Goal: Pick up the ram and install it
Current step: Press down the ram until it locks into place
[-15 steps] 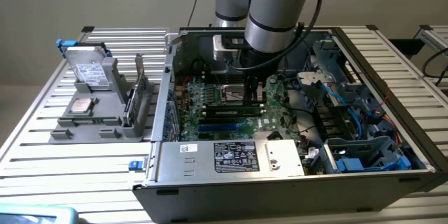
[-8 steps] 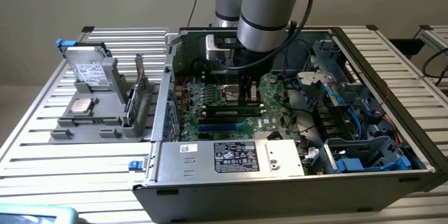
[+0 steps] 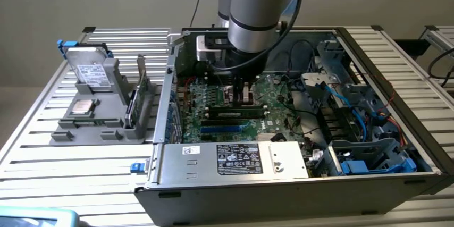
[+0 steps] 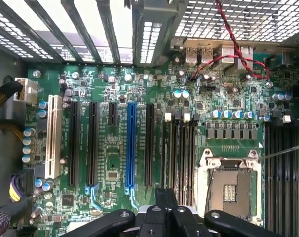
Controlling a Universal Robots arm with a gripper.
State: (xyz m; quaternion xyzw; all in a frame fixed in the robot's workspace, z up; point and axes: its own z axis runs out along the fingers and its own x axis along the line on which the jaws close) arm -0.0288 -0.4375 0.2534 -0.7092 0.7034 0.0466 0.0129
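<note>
Ram (image 3: 236,114), flat dark stick, lies in motherboard (image 3: 273,91).

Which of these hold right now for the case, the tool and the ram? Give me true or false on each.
1. The computer case lies open with the motherboard exposed. True.
2. The tool hangs over the grey fixture on the exterior view's left. False: it is inside the case, above the motherboard.
3. The tool's jaws stand wide open. False: they are shut.
4. The processor socket has no cooler on it. True.
5. The ram lies on the slatted table outside the case. False: a dark stick with a white label lies along the memory slots, just below the tool.
</note>
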